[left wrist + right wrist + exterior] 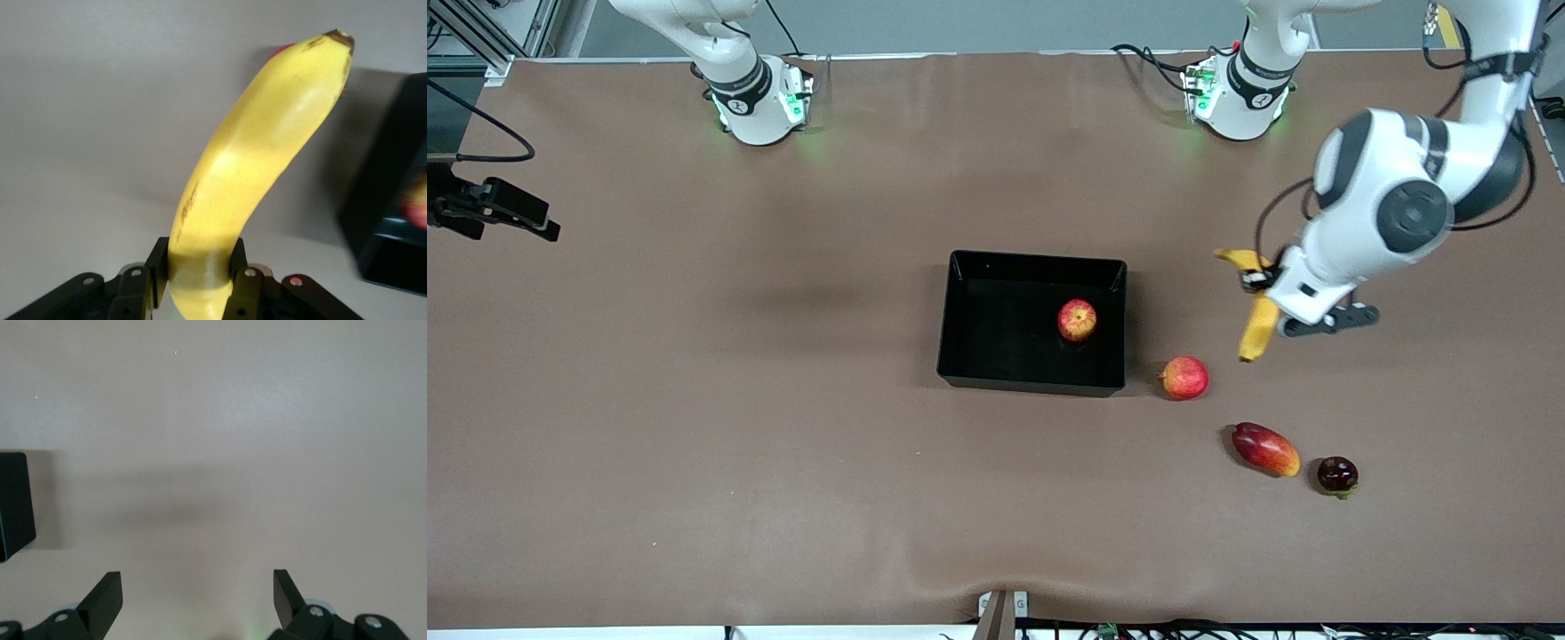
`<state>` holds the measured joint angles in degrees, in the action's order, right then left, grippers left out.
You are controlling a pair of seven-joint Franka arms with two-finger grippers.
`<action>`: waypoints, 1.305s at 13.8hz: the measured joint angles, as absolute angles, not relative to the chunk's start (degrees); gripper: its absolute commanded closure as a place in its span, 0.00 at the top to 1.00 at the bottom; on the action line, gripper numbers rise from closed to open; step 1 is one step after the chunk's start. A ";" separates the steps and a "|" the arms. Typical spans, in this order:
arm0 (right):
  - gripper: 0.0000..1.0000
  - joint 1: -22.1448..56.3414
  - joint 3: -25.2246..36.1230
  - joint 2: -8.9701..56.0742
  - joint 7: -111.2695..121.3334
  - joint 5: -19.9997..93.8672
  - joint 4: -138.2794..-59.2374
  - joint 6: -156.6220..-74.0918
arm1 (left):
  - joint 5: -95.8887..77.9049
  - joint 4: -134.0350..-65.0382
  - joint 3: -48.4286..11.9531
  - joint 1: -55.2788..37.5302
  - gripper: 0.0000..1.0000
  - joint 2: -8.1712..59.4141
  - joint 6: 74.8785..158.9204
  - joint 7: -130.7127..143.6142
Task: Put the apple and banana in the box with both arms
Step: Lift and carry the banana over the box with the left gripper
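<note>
Front view: banana [1260, 322] in left gripper [1261, 286], apple [1077, 320] in box [978, 356].

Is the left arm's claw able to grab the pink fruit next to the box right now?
Probably not yet. The left claw is shut on the banana, so it has no free grip. Nothing blocks the way to the pink fruit beside the box.

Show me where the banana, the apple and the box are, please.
banana [1261, 325]: front view, on its yellow lower half, below the left gripper [1263, 283] holding it.
apple [1077, 320]: front view, on its red middle, inside the box.
box [996, 384]: front view, on the wall nearest the camera.
</note>
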<state>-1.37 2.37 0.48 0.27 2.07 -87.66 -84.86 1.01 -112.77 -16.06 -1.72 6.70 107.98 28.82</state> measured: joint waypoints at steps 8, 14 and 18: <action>1.00 -1.39 2.36 0.48 0.27 2.09 -87.66 -84.85 | 1.21 -97.04 -24.32 -14.58 0.00 23.49 112.34 62.09; 1.00 -1.39 2.31 0.48 0.27 2.13 -87.65 -84.84 | 7.16 -91.34 -24.20 -23.80 0.00 35.83 118.37 75.33; 1.00 -1.40 2.29 0.48 0.27 2.18 -87.65 -84.84 | 10.82 -90.19 -24.06 -27.17 0.00 40.06 122.50 77.35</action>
<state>-1.40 2.29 0.48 0.27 2.18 -87.65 -84.84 10.82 -90.19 -24.06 -27.17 40.06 122.50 77.35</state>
